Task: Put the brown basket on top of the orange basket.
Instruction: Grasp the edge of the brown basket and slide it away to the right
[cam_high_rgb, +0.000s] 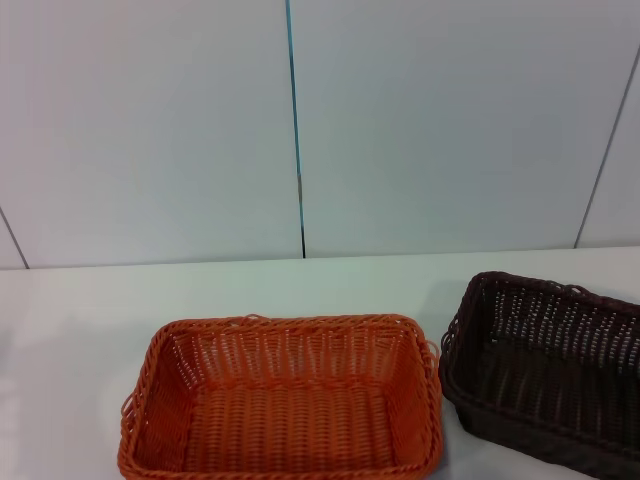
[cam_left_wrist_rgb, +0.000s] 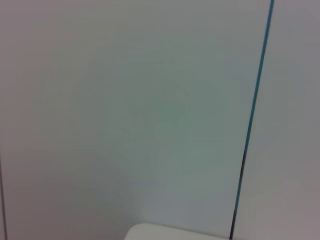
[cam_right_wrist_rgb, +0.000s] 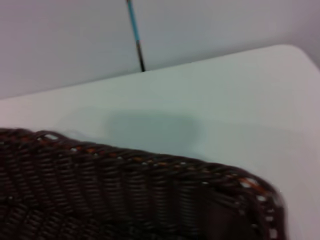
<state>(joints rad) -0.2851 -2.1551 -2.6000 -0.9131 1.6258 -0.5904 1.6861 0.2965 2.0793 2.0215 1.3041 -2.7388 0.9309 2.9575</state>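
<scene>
The orange basket (cam_high_rgb: 283, 405) sits empty on the white table (cam_high_rgb: 90, 310), near the front centre of the head view. The brown basket (cam_high_rgb: 545, 368) stands beside it on the right, apart from it, empty and partly cut off by the picture's edge. In the right wrist view the brown basket's rim and far wall (cam_right_wrist_rgb: 135, 192) fill the lower part, seen from close above. Neither gripper shows in any view.
A pale wall (cam_high_rgb: 150, 120) with dark vertical seams (cam_high_rgb: 296, 130) rises behind the table. The left wrist view shows only that wall and a table corner (cam_left_wrist_rgb: 165, 234). Bare tabletop (cam_right_wrist_rgb: 210, 110) lies beyond the brown basket.
</scene>
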